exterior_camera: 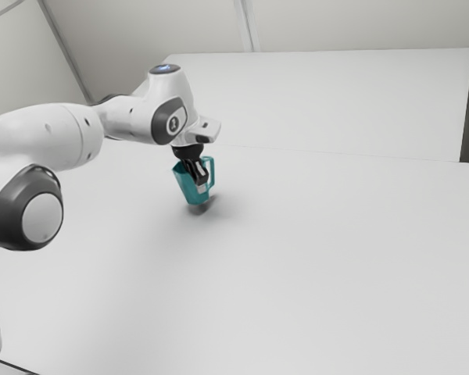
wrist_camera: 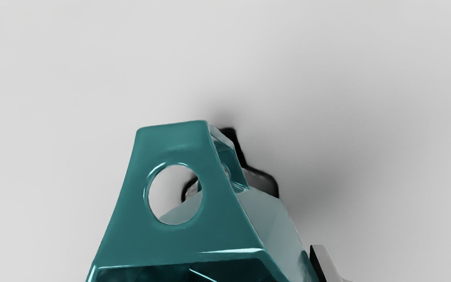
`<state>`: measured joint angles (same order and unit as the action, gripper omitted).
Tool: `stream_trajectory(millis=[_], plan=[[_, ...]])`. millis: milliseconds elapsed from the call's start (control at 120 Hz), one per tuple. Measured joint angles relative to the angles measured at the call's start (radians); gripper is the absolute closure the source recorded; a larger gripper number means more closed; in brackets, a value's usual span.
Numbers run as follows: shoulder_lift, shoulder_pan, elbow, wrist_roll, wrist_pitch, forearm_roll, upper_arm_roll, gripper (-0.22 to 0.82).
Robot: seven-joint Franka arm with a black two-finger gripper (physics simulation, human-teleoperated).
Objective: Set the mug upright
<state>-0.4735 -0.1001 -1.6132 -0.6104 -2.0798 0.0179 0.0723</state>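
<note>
The teal mug (exterior_camera: pixel 190 187) is held mouth-up but leaning, its base close above or on the table; I cannot tell which. My gripper (exterior_camera: pixel 198 184) reaches down at the mug, shut on its wall, with one finger showing on the outside near the handle (exterior_camera: pixel 212 173). In the wrist view, the mug (wrist_camera: pixel 186 243) has its dark mouth near my gripper (wrist_camera: pixel 225 272). One finger pad (wrist_camera: pixel 324 262) lies along the mug's outer side; the other finger is hidden by the mug.
The white table (exterior_camera: pixel 313 258) extends around the mug, with a soft shadow beneath it. A pale panel (exterior_camera: pixel 320 101) stands beyond the table's far edge. The arm reaches in from the exterior view's left.
</note>
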Motion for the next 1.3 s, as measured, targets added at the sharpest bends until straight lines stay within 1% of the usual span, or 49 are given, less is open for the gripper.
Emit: stream_trajectory(millis=[133, 258, 658, 675, 833, 942, 1017, 1100, 1242, 1300], plan=[[-0.025, -0.016, -0.002, 0.029, -0.067, 0.011, -0.001, 0.78], [-0.037, -0.024, -0.004, 0.053, -0.104, 0.018, 0.0, 0.78], [-0.055, -0.027, -0.006, 0.104, -0.141, 0.027, 0.001, 0.77], [-0.055, -0.028, -0.006, 0.104, -0.141, 0.028, 0.001, 0.75], [-0.049, -0.033, -0.004, 0.106, -0.141, 0.043, 0.001, 0.4], [-0.044, -0.033, 0.001, 0.106, -0.14, 0.048, 0.001, 0.24], [-0.02, -0.033, 0.002, 0.106, -0.137, 0.051, 0.001, 0.17], [0.013, -0.032, 0.0, 0.107, -0.133, 0.055, 0.001, 0.11], [0.074, -0.022, -0.005, 0.107, -0.12, 0.056, -0.002, 0.06], [0.12, -0.022, -0.017, 0.112, -0.108, 0.049, -0.004, 0.04]])
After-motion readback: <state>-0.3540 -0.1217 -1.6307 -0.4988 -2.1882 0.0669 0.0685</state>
